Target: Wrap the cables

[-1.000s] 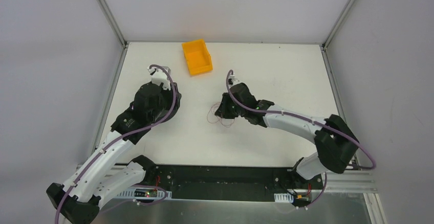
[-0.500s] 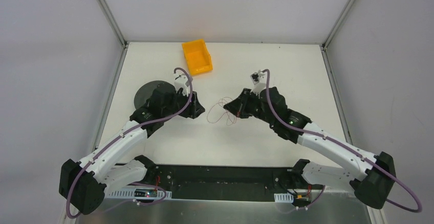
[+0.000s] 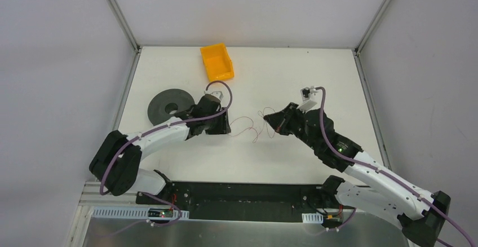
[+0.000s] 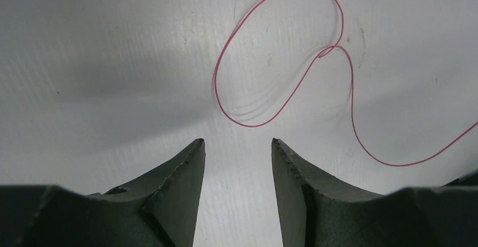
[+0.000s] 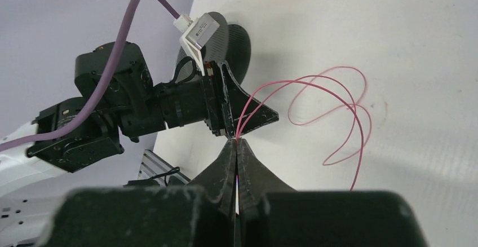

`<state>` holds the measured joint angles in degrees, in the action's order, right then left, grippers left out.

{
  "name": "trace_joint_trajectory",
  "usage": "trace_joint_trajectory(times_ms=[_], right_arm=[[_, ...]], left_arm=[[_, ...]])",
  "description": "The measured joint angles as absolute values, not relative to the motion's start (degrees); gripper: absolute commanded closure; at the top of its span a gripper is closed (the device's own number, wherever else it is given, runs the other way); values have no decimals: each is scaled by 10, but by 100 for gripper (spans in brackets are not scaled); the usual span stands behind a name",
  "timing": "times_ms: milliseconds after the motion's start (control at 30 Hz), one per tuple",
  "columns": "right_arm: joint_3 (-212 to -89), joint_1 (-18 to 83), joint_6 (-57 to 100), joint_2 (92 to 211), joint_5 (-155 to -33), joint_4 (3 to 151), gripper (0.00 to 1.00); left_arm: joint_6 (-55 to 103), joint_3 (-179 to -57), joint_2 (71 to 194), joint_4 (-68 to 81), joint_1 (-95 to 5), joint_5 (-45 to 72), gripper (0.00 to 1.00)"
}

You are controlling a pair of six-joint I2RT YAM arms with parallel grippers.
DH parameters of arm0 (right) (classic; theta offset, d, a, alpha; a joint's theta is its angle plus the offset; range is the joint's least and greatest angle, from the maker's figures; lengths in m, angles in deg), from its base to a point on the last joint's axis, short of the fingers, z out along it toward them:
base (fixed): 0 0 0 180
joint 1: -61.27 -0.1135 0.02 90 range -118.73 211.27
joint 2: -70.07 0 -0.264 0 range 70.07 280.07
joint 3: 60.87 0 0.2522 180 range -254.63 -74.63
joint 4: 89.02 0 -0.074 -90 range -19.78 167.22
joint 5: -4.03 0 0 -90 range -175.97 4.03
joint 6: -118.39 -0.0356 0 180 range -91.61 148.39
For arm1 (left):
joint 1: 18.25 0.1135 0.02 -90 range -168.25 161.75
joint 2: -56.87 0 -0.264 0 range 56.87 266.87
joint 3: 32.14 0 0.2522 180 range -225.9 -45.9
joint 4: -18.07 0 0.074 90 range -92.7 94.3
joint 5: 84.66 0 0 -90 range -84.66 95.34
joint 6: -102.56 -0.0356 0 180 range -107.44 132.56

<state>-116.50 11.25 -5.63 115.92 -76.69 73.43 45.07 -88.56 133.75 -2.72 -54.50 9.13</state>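
The cable (image 3: 243,124) is a hair-thin red wire lying in loose loops on the white table between the two arms. My right gripper (image 3: 266,117) is shut on it: in the right wrist view two strands of the cable (image 5: 332,68) rise from the closed fingertips of that gripper (image 5: 237,141) and curl off to the right. My left gripper (image 3: 227,125) faces it from the left, open and empty. In the left wrist view its gripper (image 4: 238,141) stands just short of a cable (image 4: 216,86) loop on the table.
An orange bin (image 3: 217,62) sits at the back of the table. A flat black disc (image 3: 168,106) lies behind the left arm, which partly covers it. The table's metal edge rails run along both sides.
My left arm has swung right, off the black disc, and now points at the cable. My right gripper has drawn back to the right with the cable, stretching its loops out.
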Motion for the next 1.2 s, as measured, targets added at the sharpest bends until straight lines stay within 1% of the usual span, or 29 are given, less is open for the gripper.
trace_joint_trajectory(times_ms=[300,467,500,567,700,733,933,1000,1167,1200], right_arm=[[-1138,113,-66,1134,-747,708,100],[-1133,114,-66,1121,-742,708,100],[-1132,114,-66,1121,-741,708,100],[-1131,114,-66,1121,-741,705,100],[-1123,114,-66,1121,-735,705,100],[-1120,114,-66,1120,-732,703,100],[-1116,119,-56,1107,-682,676,100],[-1116,129,-46,1099,-647,655,96],[-1123,166,-22,1091,-580,608,76],[-1127,175,-18,1091,-570,597,73]], left_arm=[[523,-917,1434,-35,-568,47,56],[548,-934,1467,-37,-573,21,61],[552,-940,1474,-37,-574,18,63],[555,-952,1487,-36,-576,12,71],[558,-967,1505,-34,-576,3,96],[558,-967,1507,-33,-576,1,100],[539,-966,1499,-50,-576,-26,100],[519,-967,1479,-74,-576,-49,100],[466,-994,1392,-121,-575,-93,100],[459,-1004,1376,-124,-575,-95,100]])
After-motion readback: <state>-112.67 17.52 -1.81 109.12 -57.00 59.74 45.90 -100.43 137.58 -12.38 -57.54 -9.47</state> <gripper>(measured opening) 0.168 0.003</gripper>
